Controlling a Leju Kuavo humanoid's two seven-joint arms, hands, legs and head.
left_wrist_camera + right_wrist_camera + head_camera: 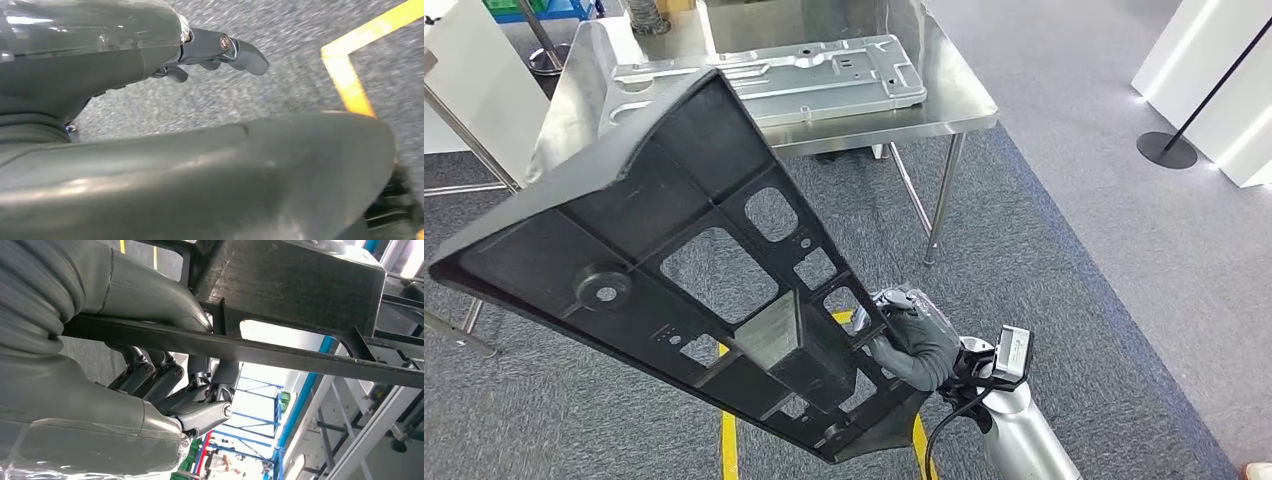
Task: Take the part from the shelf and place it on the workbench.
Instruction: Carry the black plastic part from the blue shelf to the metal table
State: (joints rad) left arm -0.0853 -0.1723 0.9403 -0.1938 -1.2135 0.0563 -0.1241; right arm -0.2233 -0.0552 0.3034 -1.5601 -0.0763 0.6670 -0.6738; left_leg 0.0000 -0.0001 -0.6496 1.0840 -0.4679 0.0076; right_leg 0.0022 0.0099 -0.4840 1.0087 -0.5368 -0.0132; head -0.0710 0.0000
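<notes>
Right hand [916, 340] grips the part [674, 270] at its near lower edge, thumb on one side of a rib and fingers [200, 415] wrapped on the other in the right wrist view. Part is a large black moulded plastic panel, roughly wedge-shaped, matte, ribbed underside with rectangular cut-outs, a round boss and a boxy raised block just above the hand; it extends up and to the left from the hand, tilted, held in the air above the floor. Left hand [220, 50] sits over carpet in the left wrist view, fingers slightly curled and apart, nothing in it; the smooth dark curved shape below is its own thumb. Beyond the part, far from the right hand, stands the workbench [964, 100], shiny stainless steel top on thin legs, carrying a flat stamped grey metal plate [824, 75]. Floor is grey speckled carpet [1064, 230] with yellow tape lines [729, 440]. White panels [1224, 70] and a black stanchion base [1166, 150] at far right.
</notes>
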